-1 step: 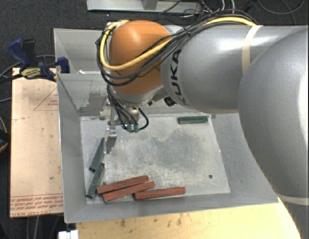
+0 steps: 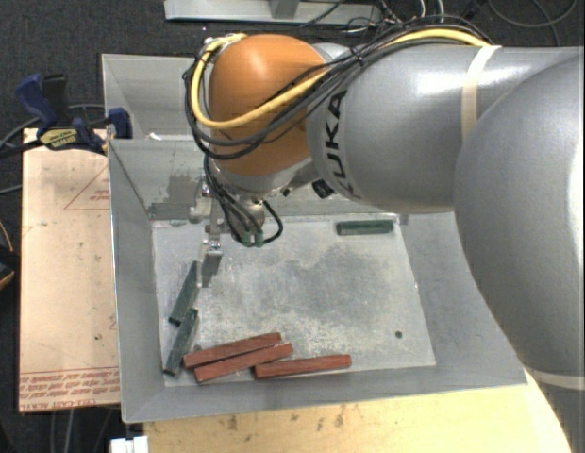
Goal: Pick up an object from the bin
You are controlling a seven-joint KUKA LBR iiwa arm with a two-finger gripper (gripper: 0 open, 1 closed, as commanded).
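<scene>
My gripper [image 2: 210, 262] hangs below the orange cover over the left part of the bin, its tip close above the floor. Just below and left of it lies a dark green flat bar [image 2: 186, 295], running lengthwise toward the front. A second dark green bar [image 2: 179, 343] continues from its lower end toward the front left corner. The tip sits by the upper end of the first bar; I cannot make out whether it touches it.
Three red-brown bars [image 2: 238, 350] [image 2: 243, 362] [image 2: 302, 366] lie side by side along the front wall. Another green bar [image 2: 365, 226] rests at the back right. The arm covers the right side and the back of the bin.
</scene>
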